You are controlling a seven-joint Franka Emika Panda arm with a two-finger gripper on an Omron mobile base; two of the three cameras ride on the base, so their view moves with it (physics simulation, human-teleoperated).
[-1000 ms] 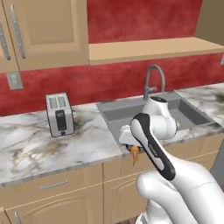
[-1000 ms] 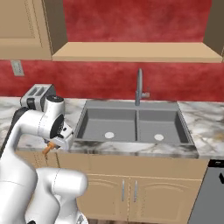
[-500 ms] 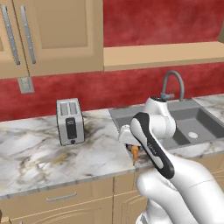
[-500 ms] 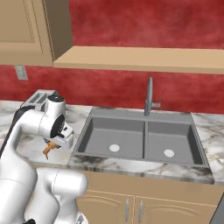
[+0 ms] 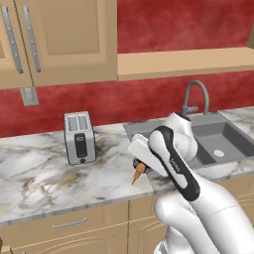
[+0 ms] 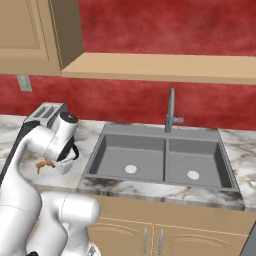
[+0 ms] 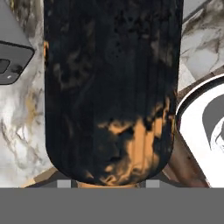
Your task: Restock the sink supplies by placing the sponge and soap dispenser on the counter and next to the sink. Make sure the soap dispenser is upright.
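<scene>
Black, likely rigid and smooth soap dispenser (image 7: 111, 87) sits clamped in the gripper (image 5: 139, 166) by the neck; hold there, pump (image 5: 137, 173) dangling below.

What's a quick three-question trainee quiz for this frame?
1. True or false: the soap dispenser stands upright on the counter, free of the jaws.
2. What stands on the counter left of the sink? A. toaster B. kettle C. microwave
3. What colour is the dispenser's pump tip?
Key: 1 false, the jaws hold it with the pump angled down; 2 A; 3 orange.
</scene>
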